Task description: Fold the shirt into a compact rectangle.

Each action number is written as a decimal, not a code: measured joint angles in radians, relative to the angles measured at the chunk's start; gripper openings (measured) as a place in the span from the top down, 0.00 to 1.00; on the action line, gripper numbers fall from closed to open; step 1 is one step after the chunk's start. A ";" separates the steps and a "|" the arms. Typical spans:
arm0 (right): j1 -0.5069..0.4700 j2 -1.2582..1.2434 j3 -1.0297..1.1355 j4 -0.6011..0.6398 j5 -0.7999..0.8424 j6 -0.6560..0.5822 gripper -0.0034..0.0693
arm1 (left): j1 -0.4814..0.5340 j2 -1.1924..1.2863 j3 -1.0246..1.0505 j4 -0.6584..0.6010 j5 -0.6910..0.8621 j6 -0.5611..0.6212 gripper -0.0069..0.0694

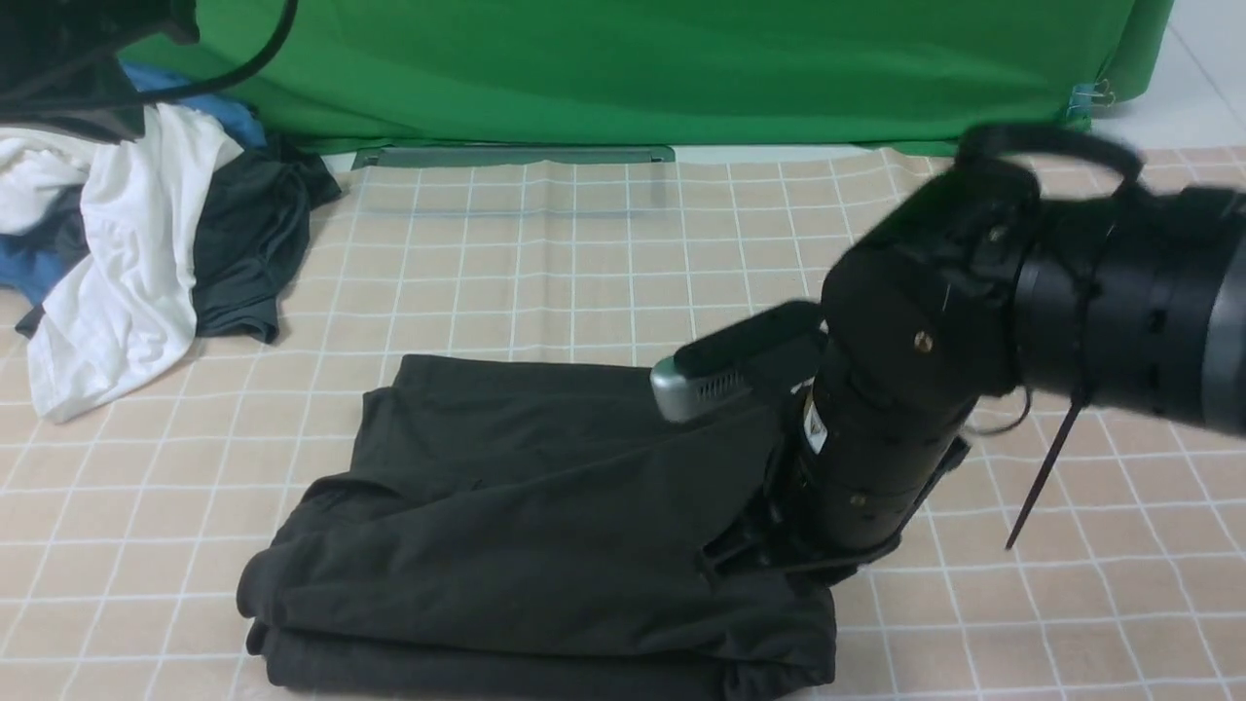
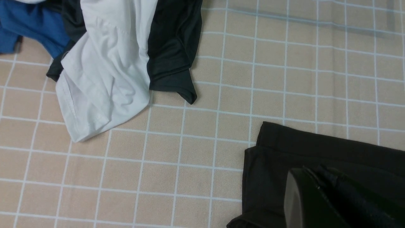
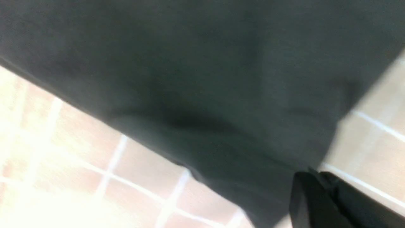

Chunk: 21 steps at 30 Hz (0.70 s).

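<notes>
I see the shirt [image 1: 545, 526] lying folded near the counter's [image 1: 604, 253] front edge. My right fingers [image 3: 319, 193] are pressed together, pinching its right edge. My left fingers [image 2: 316, 193] are likewise closed high up, off to its left, holding nothing.

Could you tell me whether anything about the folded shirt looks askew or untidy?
Yes: the black shirt is folded, but its layers are misaligned. The upper layer sits skewed over the lower one, so the left edge steps unevenly, and the near right corner bunches beside the right end effector.

Green backdrop [image 1: 633, 68] behind; beige grid-pattern cloth [image 1: 604, 263] over table; white floor far right.
</notes>
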 joint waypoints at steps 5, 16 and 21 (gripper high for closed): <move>0.000 0.059 0.090 0.033 -0.116 0.000 0.92 | 0.000 0.000 0.000 0.000 0.000 0.000 0.89; -0.001 -0.134 0.132 -0.090 -0.038 0.024 0.92 | 0.000 0.001 0.000 0.011 -0.003 0.000 0.89; -0.001 -0.436 0.133 -0.202 0.028 0.024 0.92 | 0.000 0.001 0.000 0.008 -0.003 0.000 0.89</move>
